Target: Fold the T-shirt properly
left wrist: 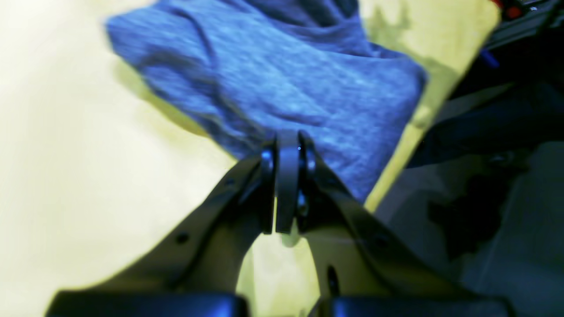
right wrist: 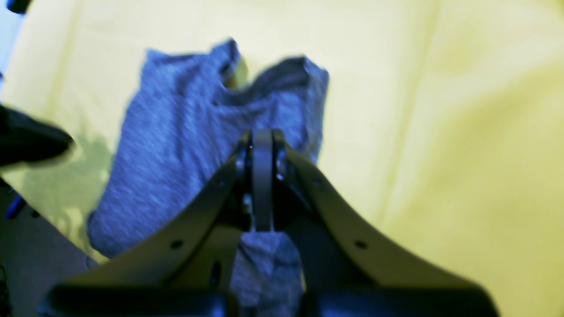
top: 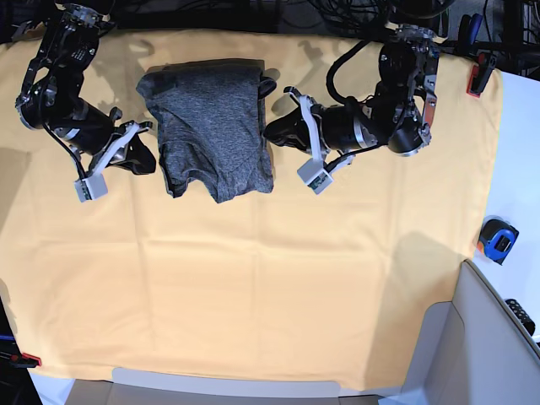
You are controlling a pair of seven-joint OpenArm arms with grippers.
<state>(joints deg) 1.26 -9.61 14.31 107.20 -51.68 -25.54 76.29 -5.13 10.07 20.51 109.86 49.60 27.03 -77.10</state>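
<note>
Grey T-shirt, one, seemingly folded

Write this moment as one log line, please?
shirt: folded on yellow cloth | left gripper: shut, beside shirt | right gripper: shut, beside shirt

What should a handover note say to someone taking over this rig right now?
Left gripper: fingers shut, holding nothing, at the shirt's edge.
Right gripper: fingers shut, empty, above the shirt's other side.
Shirt: lies on the yellow cloth between the two arms, already folded into a compact, roughly rectangular bundle, sleeve-like flaps sticking out at both upper sides.
Done: the main folds.
Left: the lower edge looks uneven and wrinkled; probably tidy or add one more fold, then pull both arms clear.
</note>
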